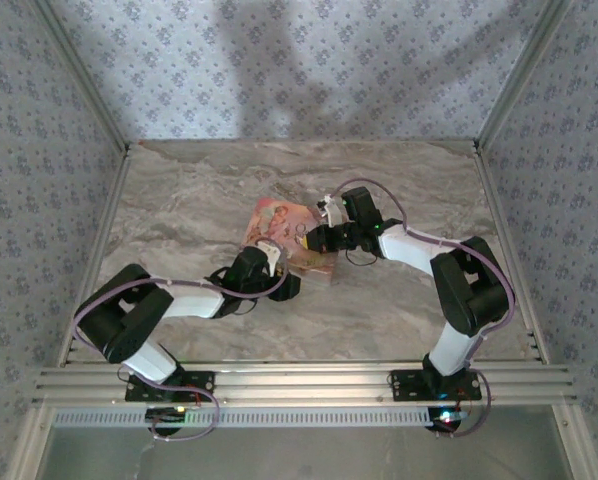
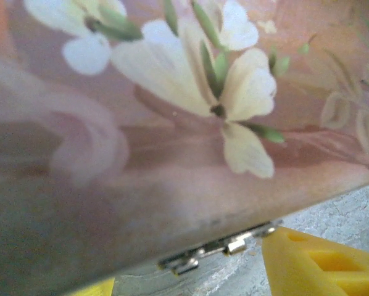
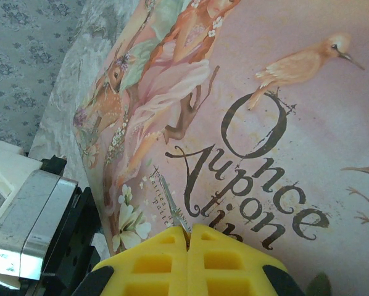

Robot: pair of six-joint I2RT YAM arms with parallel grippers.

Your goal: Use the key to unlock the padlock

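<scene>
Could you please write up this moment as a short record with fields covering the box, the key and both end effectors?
box: pink illustrated box lying on the marble table, lid lettered "Once upon"
right end effector: shut, just above the lid
key: thin metal piece pinched at the right end effector's tips, apparently the key
left end effector: open, close against the box's flowered side
metal fitting: small, at the box's lower edge; too blurred to tell what it is
</scene>
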